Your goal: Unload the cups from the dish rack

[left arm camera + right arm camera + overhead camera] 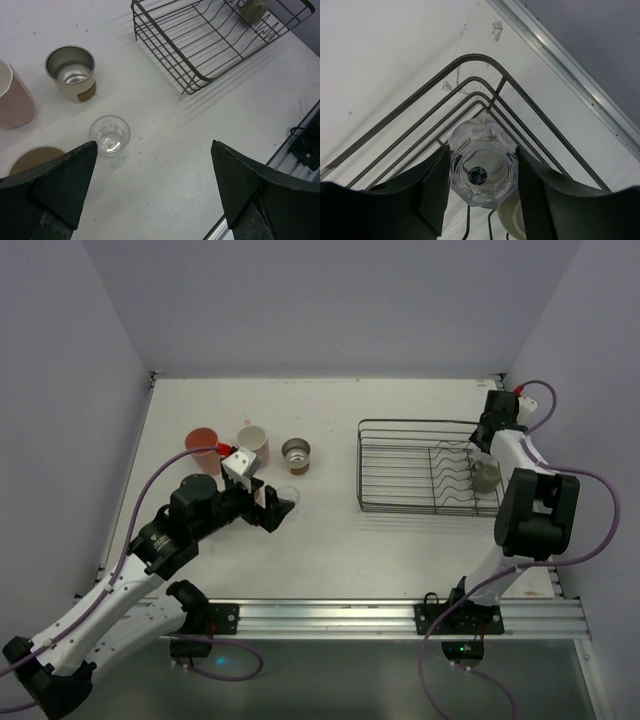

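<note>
The dish rack (420, 423) is a dark wire basket at the right. My right gripper (487, 436) is at its far right corner, its jaws closed against both sides of a clear faceted cup (482, 172) above the rack's wires (420, 91). The olive-grey mug (486, 474) lies in the rack just nearer, and its pale edge shows in the right wrist view (512, 225). My left gripper (154, 150) is open and empty over the table. A second clear cup (110, 135) stands by its left finger. The metal cup (71, 72), the pale pink cup (15, 100) and a beige cup (35, 159) stand nearby.
A salmon-orange cup (203, 440) stands at the far left of the cup group. The rack (200, 80) and mug (254, 11) show at the top of the left wrist view. A metal rail (400, 615) runs along the near table edge.
</note>
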